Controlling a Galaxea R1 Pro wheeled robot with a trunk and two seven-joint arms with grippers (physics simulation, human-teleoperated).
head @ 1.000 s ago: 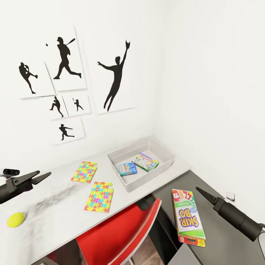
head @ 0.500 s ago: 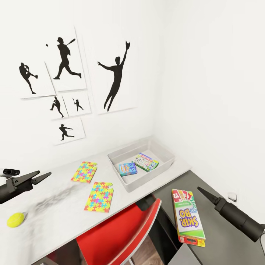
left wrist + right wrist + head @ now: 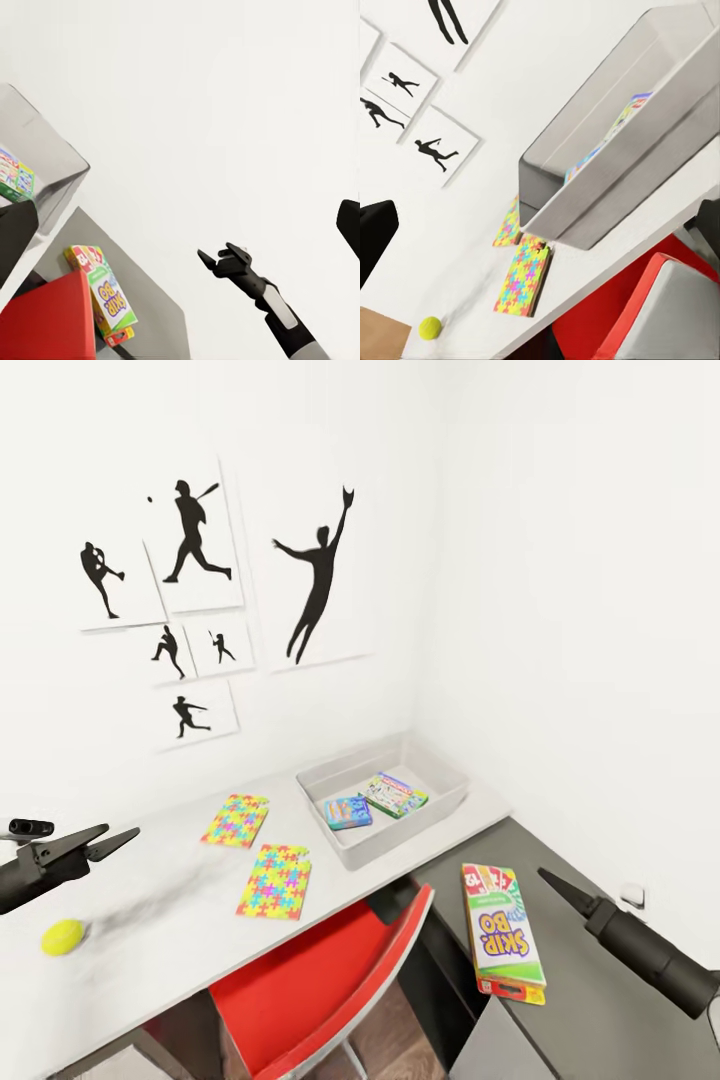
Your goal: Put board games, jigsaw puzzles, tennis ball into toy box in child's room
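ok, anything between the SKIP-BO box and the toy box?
Nothing visible in the way. The SKIP-BO box lies on a dark grey surface beside the table; the open toy box sits just beyond it. The red chair stands off to the side.

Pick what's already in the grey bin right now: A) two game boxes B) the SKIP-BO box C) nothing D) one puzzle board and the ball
A: the head view shows the small blue game box and the colourful pale game box lying inside the grey bin, while both puzzle boards and the ball sit on the table top and the SKIP-BO box lies on the dark surface beside it.
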